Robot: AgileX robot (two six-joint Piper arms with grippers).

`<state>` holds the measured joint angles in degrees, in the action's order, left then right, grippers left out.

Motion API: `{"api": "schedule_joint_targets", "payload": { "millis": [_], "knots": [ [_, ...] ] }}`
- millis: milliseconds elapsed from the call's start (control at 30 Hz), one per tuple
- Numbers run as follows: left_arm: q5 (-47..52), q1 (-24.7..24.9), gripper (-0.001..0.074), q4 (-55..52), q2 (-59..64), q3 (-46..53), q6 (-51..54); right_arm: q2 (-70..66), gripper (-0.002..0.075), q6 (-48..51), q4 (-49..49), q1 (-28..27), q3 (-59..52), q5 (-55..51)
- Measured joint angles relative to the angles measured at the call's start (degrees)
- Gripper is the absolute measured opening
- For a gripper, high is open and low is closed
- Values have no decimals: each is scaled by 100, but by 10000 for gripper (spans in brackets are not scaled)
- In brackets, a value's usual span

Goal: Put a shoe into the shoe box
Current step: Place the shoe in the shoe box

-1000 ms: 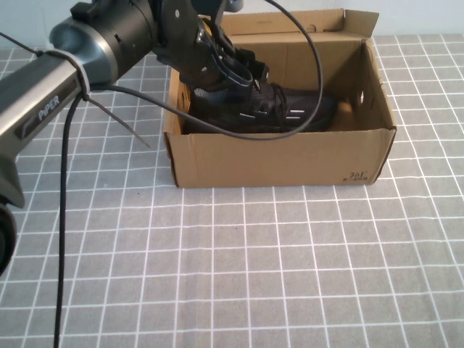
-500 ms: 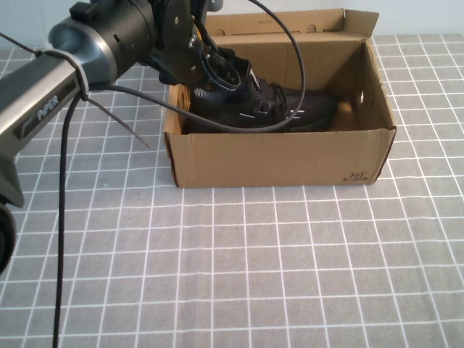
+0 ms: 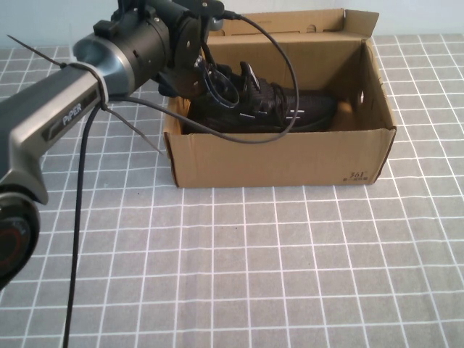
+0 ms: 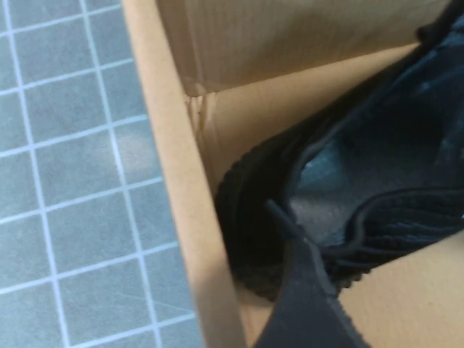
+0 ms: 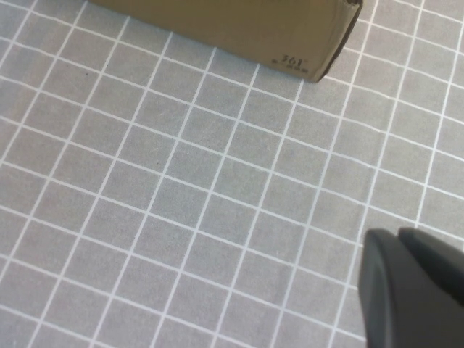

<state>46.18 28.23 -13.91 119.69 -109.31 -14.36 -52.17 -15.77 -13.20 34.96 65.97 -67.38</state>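
The black knit shoe point(image 3: 290, 109) lies on its sole inside the open brown shoe box point(image 3: 290, 156), toe toward the right end. My left gripper point(image 3: 233, 81) hovers over the heel at the box's left end, fingers spread, with nothing held. In the left wrist view one dark finger point(image 4: 304, 312) hangs by the heel opening of the shoe point(image 4: 362, 159), next to the box's end wall point(image 4: 174, 181). My right gripper point(image 5: 399, 243) is shut and empty above the mat; it is out of the high view.
The box's lid flap point(image 3: 290, 22) stands open at the back. Grey checked mat point(image 3: 254, 268) covers the table in front of the box. The right wrist view shows the box's printed corner point(image 5: 290, 43). A black cable point(image 3: 290, 80) from the left arm loops over the box.
The left gripper has come down toward the shoe's heel. The shoe has stayed where it was in the box.
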Motion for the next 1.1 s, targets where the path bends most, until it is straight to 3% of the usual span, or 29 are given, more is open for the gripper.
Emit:
{"api": "schedule_joint_targets", "payload": {
  "millis": [1100],
  "knots": [
    [-586,18,400,-893,513,0,-880,0,-16,285,278,0,0,8]
  ]
}}
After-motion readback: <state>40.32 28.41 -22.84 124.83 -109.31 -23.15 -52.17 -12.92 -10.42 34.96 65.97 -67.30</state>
